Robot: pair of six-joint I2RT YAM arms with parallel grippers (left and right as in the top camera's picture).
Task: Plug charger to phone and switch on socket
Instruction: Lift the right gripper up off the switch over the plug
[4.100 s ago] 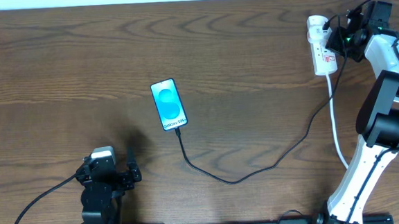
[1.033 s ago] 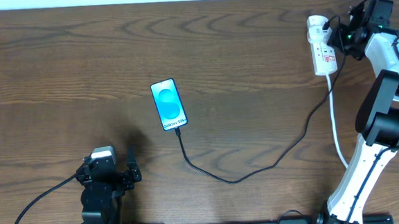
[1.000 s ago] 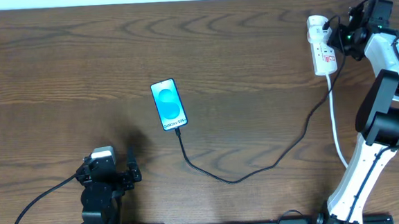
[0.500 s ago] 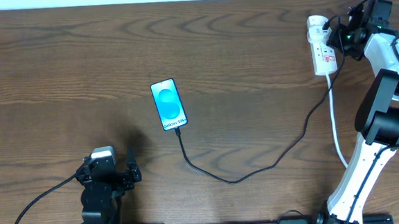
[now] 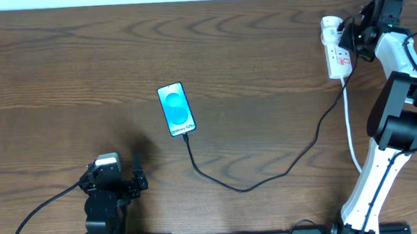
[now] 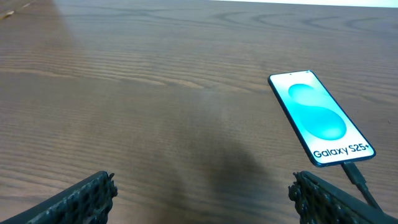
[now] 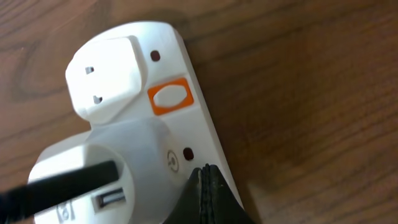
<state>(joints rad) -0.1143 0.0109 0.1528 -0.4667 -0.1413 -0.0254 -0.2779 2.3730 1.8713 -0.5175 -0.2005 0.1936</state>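
The phone [image 5: 177,109] lies face up mid-table, its cyan screen reading "Galaxy S25+" [image 6: 323,118]. The charger [image 5: 242,189] runs as a thin black cable from the phone's near end [image 6: 354,173] across the table to the socket [image 5: 334,47] at the far right. In the right wrist view the black lead [image 7: 56,183] enters a round white adapter on the socket [image 7: 186,118]. My right gripper [image 7: 204,169] is shut, its tip on the socket's face below the orange switch [image 7: 169,98]. My left gripper [image 6: 202,190] stands open near the front edge, holding nothing.
The socket's white cord [image 5: 350,134] trails toward the front beside the right arm's base [image 5: 372,187]. A white plug block [image 7: 109,74] sits on the socket's far end. The left arm [image 5: 103,203] rests at the front left.
My right wrist has shifted slightly left and toward the far edge along the socket. The phone, the cable and the left arm have not moved.
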